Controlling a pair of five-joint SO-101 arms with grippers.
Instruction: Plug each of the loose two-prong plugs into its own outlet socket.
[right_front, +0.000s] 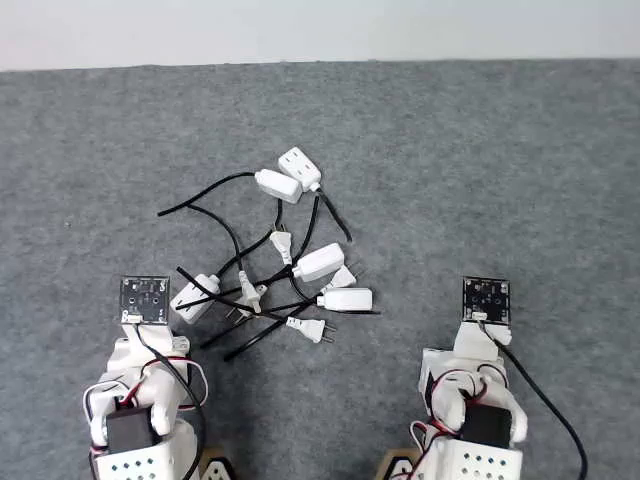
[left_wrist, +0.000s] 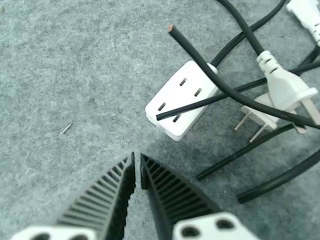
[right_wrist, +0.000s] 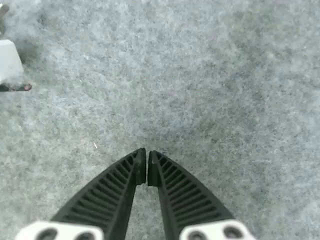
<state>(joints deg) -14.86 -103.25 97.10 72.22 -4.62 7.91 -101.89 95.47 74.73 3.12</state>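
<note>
Left hand (left_wrist: 137, 162): fingers nearly together with only a thin gap, holding nothing, low over the table (right_front: 500, 150) and near one outlet socket (left_wrist: 182, 97).
Right hand (right_wrist: 147, 159): fingers meeting tip to tip, holding nothing, over bare gray table, well apart from the pile.
Outlet socket: white, slots facing up, with a black cord (left_wrist: 210, 75) lying across it.
Two-prong plugs (right_front: 308, 327): several lie loose among the tangled cords at mid-table, between the two arms.
</note>
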